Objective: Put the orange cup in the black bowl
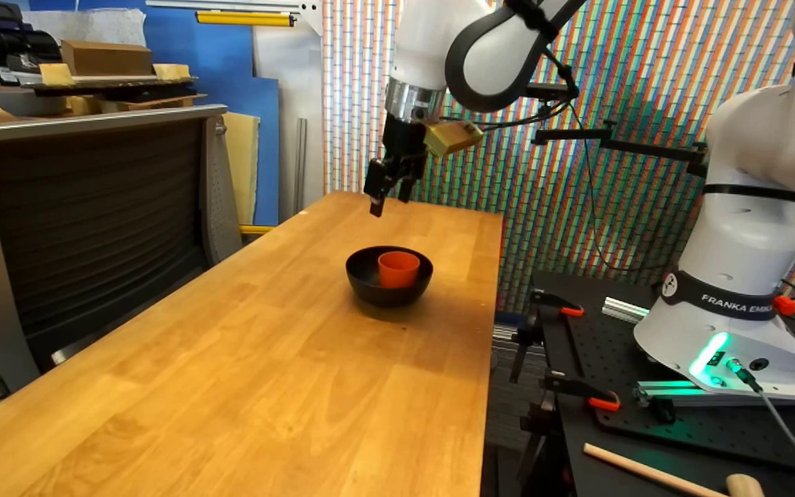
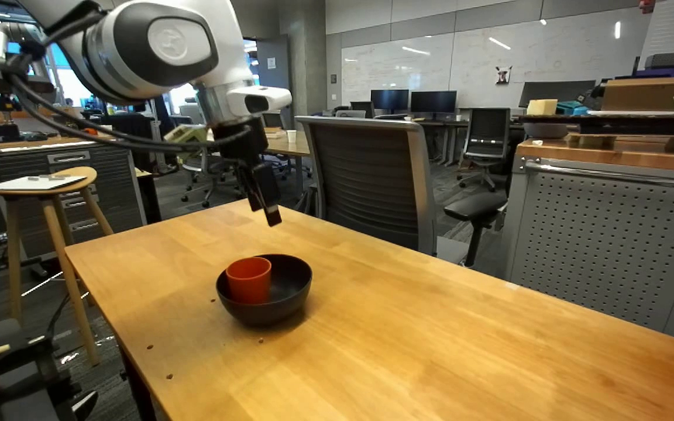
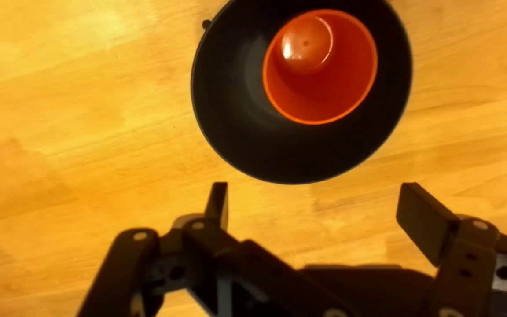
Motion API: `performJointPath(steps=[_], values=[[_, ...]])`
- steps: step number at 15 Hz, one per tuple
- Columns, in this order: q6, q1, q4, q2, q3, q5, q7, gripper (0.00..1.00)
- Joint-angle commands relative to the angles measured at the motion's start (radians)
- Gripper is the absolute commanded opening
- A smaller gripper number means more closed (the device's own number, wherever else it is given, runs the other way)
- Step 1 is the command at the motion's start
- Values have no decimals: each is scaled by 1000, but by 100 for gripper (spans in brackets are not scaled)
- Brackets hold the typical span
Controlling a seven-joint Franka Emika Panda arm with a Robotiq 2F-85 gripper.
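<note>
The orange cup (image 1: 398, 270) stands upright inside the black bowl (image 1: 385, 297), to one side of the bowl's inside. The bowl sits on the wooden table. In an exterior view, the cup (image 2: 249, 282) also shows in the bowl (image 2: 281, 301). My gripper (image 1: 390, 201) is open and empty, above the table and apart from the bowl. It also shows in an exterior view (image 2: 264, 214). In the wrist view, the fingers (image 3: 313, 198) are wide apart with only table between them. The bowl (image 3: 288, 154) and the cup (image 3: 324, 88) lie beyond the fingertips.
The wooden table (image 1: 287, 373) runs along a dark office chair (image 1: 108, 228) on one long side. The robot's base stands on a black mounting table (image 1: 618, 428) at the opposite side. A wooden stool (image 2: 59, 187) and a grey perforated cabinet (image 2: 612, 245) stand off the table.
</note>
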Motion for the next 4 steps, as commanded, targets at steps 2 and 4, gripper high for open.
performJointPath(steps=[2,4], values=[[-138,-24,-10,-99,58,140,-152,100],[-225,-3,-26,-178,58,211,-229,100]])
